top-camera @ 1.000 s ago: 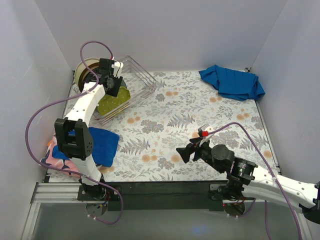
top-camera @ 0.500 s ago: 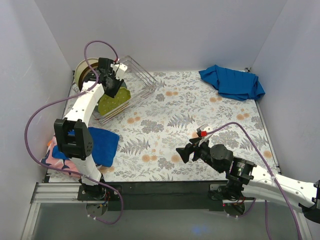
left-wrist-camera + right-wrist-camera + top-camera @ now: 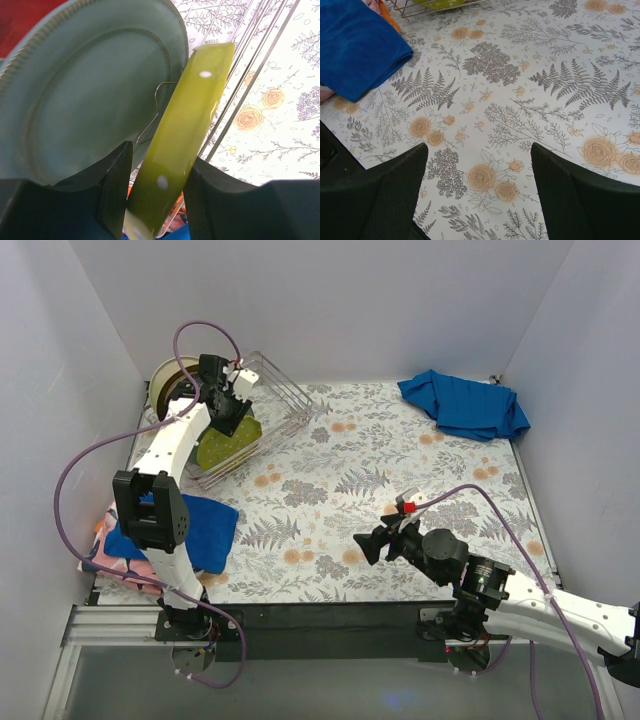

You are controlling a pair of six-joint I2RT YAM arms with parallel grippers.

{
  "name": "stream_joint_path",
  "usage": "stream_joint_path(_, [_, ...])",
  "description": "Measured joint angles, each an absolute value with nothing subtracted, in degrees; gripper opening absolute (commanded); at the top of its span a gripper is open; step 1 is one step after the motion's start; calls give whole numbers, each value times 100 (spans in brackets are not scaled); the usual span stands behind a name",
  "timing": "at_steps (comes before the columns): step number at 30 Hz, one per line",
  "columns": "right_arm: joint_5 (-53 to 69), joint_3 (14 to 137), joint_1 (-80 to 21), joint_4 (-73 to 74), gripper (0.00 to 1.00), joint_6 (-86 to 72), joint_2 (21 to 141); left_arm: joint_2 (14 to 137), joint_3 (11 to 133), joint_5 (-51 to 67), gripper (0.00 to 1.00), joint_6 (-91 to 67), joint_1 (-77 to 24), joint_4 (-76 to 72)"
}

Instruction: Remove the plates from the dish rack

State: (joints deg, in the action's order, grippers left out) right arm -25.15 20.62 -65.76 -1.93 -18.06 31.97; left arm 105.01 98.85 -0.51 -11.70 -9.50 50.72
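Note:
The silver wire dish rack (image 3: 283, 398) stands at the back left. A lime-green dotted plate (image 3: 226, 447) stands on edge in it. My left gripper (image 3: 231, 418) is partly open around this plate's rim. In the left wrist view the green plate (image 3: 192, 115) sits between my fingers (image 3: 116, 190), with my left gripper (image 3: 154, 200) around it and a grey-teal plate (image 3: 85, 95) right behind. A cream plate (image 3: 168, 380) stands behind the rack. My right gripper (image 3: 366, 548) is open and empty, low over the tablecloth (image 3: 485, 100).
A folded blue cloth (image 3: 198, 528) lies at the front left over a pink cloth (image 3: 108, 558). A crumpled blue cloth (image 3: 465, 405) lies at the back right. White walls close in the table on three sides. The rack's wires (image 3: 250, 75) run beside the green plate.
My left arm and its cable have shifted slightly at the rack, with my fingers around the green plate. The right arm has barely moved.

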Motion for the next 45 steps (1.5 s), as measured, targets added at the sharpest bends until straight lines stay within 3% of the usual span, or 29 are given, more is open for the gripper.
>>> stream_joint_path(8, [-2536, 2053, -6576, -193, 88, -1780, 3063, 10737, 9994, -16, 26, -987, -947, 5118])
stream_joint_path(10, [-2539, 2053, -6576, -193, 88, -1778, 3041, 10737, 9996, -10, 14, -982, -947, 5127])
stream_joint_path(14, [-2536, 2049, -6576, -193, 88, -1778, 3035, 10739, 10014, -19, 0, -982, -947, 5146])
stream_joint_path(23, [-2536, 2045, -6576, -193, 88, -1778, 3081, 10748, 10016, -220, 0, -1002, -972, 5100])
stream_joint_path(24, [-2536, 2045, -6576, -193, 88, -1780, 3085, 10750, 10020, -268, 22, -1009, -985, 5100])
stream_joint_path(26, [-2536, 2045, -6576, -191, 88, -1780, 3089, 10755, 10036, -322, 31, -1026, -1007, 5107])
stream_joint_path(30, [-2539, 2045, -6576, -193, 87, -1785, 3083, 10798, 10138, -255, 31, -1033, -1020, 5245])
stream_joint_path(36, [-2536, 2045, -6576, -193, 87, -1800, 3138, 10805, 10162, -161, 40, -1048, -1020, 5321])
stream_joint_path(45, [-2534, 2045, -6576, -193, 87, -1806, 3253, 10798, 10175, -143, 40, -1291, -1020, 5336])
